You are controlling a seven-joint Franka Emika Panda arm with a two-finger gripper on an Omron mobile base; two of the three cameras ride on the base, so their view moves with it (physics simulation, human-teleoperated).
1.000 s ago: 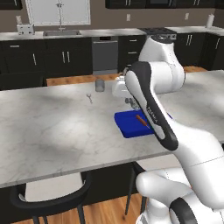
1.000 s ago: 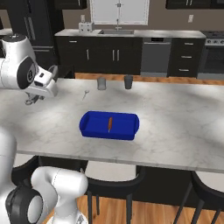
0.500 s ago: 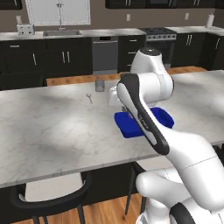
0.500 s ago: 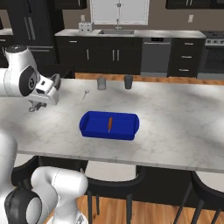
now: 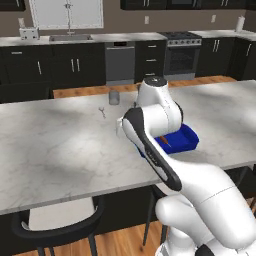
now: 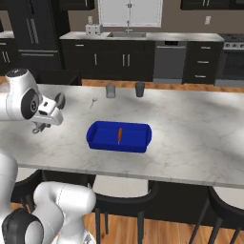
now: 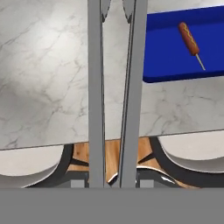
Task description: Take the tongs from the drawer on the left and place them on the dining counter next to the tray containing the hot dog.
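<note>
Gripping tongs (image 7: 114,87), end effector (image 6: 40,127) narrow, above dining counter (image 6: 190,128) nr tray (image 7: 175,52).

Bare dining counter (image 6: 190,124) beside tray (image 6: 97,136); cups (image 6: 110,90) well apart.

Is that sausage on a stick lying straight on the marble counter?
No, the corn dog lies inside the blue tray.
</note>
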